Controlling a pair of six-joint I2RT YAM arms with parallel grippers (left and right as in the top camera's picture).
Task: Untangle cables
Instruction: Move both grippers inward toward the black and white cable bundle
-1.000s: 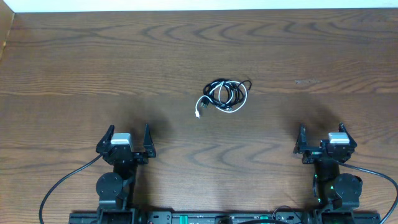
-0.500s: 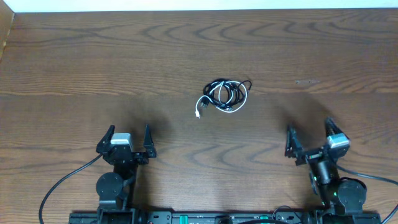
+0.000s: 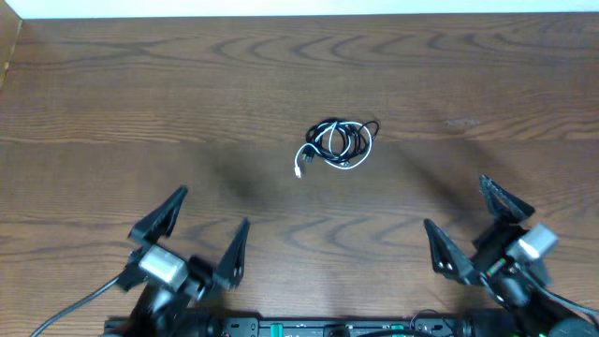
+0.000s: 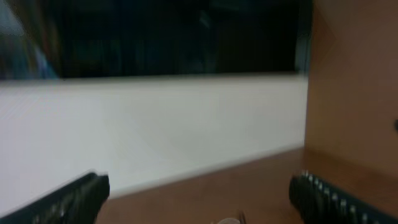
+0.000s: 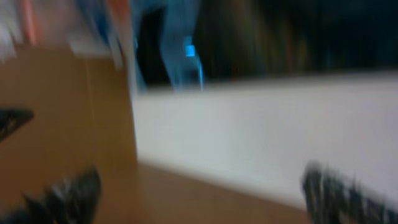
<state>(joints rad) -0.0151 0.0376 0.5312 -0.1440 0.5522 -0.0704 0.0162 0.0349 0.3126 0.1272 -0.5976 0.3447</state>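
Cables point(image 3: 338, 143), thin glossy coiled tangle

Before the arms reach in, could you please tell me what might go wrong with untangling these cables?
The cables lie in one small coil with black and white loops overlapping, so a pinch may lift the whole bundle. The left gripper and right gripper are open and empty; converging on so small a target, they could collide.

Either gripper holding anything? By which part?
Nothing held. Jaws open and empty on left gripper and right gripper; cables lie bundled mid-table, apart from both.
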